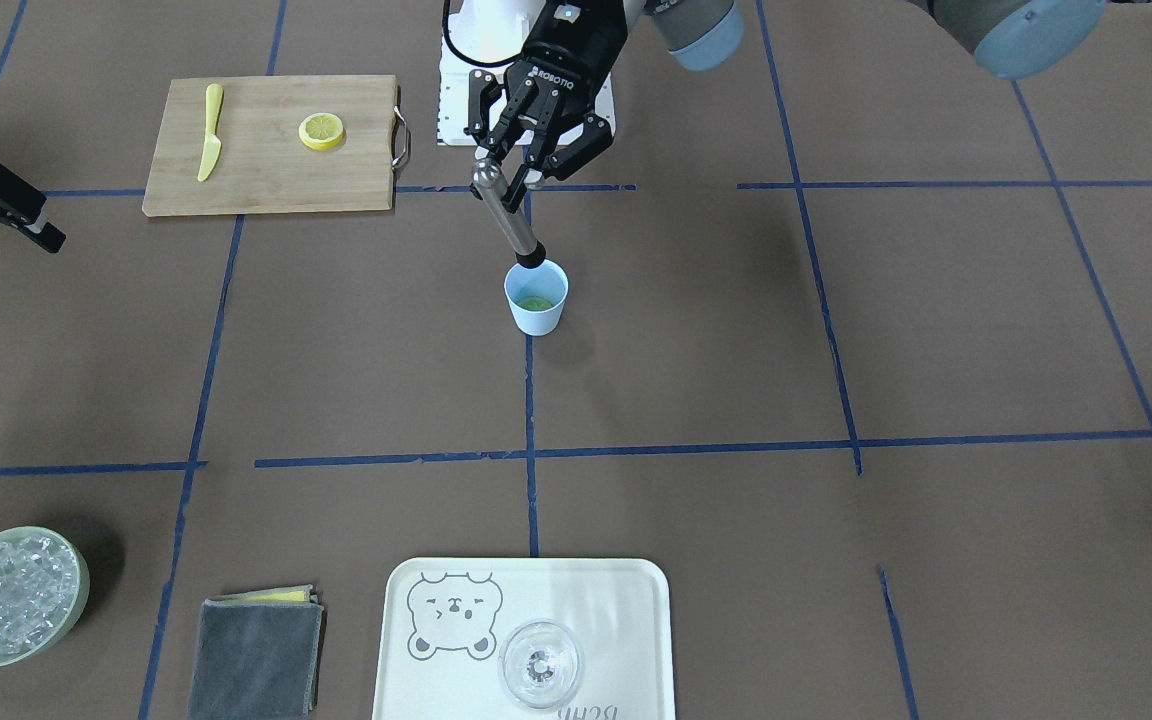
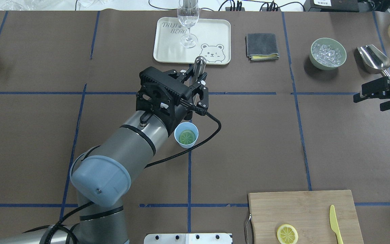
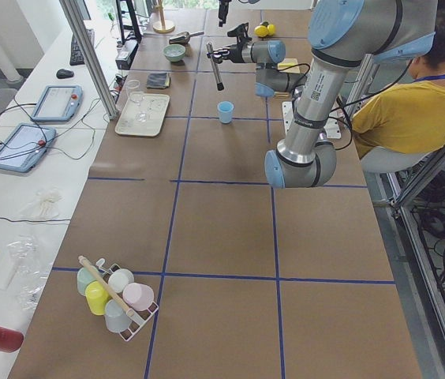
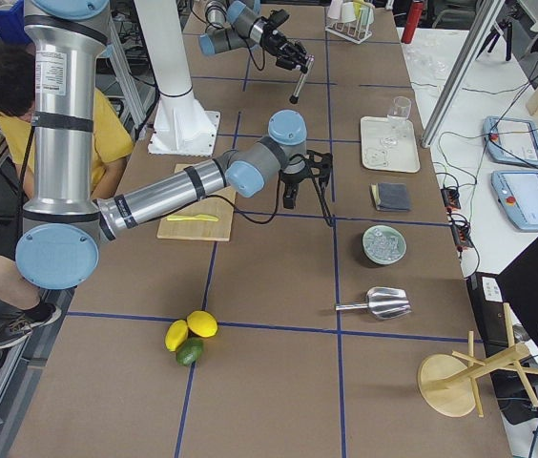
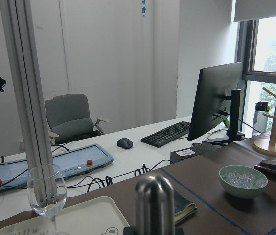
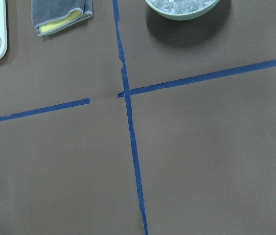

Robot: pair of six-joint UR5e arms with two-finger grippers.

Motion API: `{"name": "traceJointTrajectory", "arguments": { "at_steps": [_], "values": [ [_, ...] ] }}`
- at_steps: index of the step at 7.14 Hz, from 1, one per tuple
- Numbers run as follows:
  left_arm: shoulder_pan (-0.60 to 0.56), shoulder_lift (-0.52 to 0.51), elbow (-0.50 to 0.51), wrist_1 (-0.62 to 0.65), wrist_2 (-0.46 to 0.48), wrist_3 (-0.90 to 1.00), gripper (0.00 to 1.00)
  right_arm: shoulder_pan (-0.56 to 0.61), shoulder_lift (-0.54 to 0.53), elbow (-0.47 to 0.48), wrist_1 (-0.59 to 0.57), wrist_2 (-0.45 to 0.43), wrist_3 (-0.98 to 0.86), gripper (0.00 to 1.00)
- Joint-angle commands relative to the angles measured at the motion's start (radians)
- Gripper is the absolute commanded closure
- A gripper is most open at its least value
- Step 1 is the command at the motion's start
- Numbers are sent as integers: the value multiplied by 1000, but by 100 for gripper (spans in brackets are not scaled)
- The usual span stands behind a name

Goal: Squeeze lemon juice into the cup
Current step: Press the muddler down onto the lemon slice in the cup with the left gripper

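- Left gripper (image 1: 514, 172) clamped on tilted steel black-tipped muddler rod (image 1: 513, 218)
- Rod's tip at rim of light-blue plastic tumbler (image 1: 536, 300); thin green lime slice (image 2: 187, 137) lies below, inside

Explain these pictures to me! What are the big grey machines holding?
These are two robot arms at a table. The pictures come from the front, from above, from both table ends, and from a small camera on each wrist. The left fingers are shut on a metal stick, its black tip above the blue cup. A lime slice lies inside the cup. The right fingers are open, holding nothing. Also there: another slice and a yellow knife on a wooden board, a bowl of ice, a grey cloth, a glass on a tray.
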Motion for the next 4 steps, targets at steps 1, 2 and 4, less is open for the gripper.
{"name": "traceJointTrajectory", "arguments": {
  "at_steps": [1,2,4],
  "values": [
    [-45,15,-43,115,-102,-66,100,0,-2,-2,0,3,2,0],
    [-67,42,-43,155,-198,-106,100,0,0,1,0,5,7,0],
    [-241,122,-145,259,-579,-97,100,0,0,1,2,5,7,0]
  ]
}}
